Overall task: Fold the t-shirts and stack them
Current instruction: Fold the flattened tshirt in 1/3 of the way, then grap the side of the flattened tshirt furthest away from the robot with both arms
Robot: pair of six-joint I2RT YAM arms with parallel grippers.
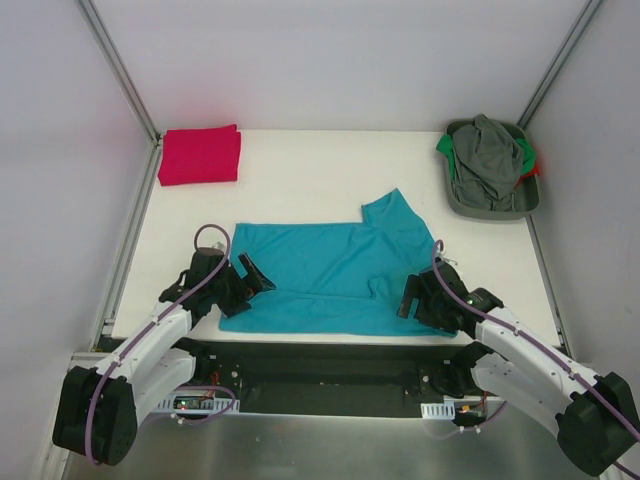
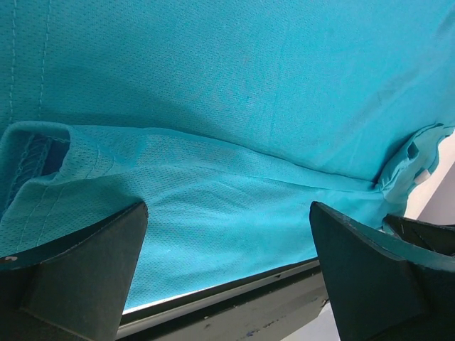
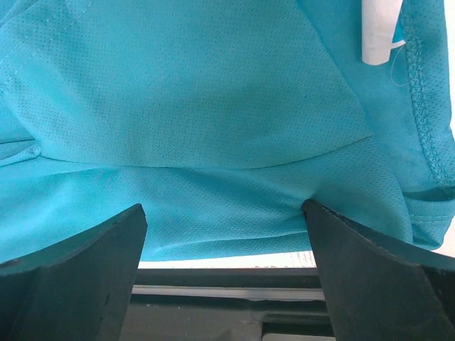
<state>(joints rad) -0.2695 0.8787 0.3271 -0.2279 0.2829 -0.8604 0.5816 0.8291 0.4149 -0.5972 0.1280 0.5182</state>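
The teal t-shirt (image 1: 330,275) lies partly folded on the white table, with one sleeve (image 1: 392,212) sticking out toward the back. The red t-shirt (image 1: 200,155) lies folded at the back left corner. My left gripper (image 1: 250,278) is open at the teal shirt's left edge, low over the cloth. In the left wrist view my left gripper (image 2: 227,206) has teal cloth (image 2: 234,106) spread past its wide-apart fingers. My right gripper (image 1: 412,297) is open at the shirt's near right part. In the right wrist view my right gripper (image 3: 224,206) is close to the cloth, and the white neck label (image 3: 377,32) shows at the top right.
A grey tray (image 1: 520,208) at the back right holds a heap of grey, green and red clothes (image 1: 487,160). The table's near edge (image 3: 227,259) and a dark rail run just below the teal shirt's hem. White walls with metal posts enclose the table.
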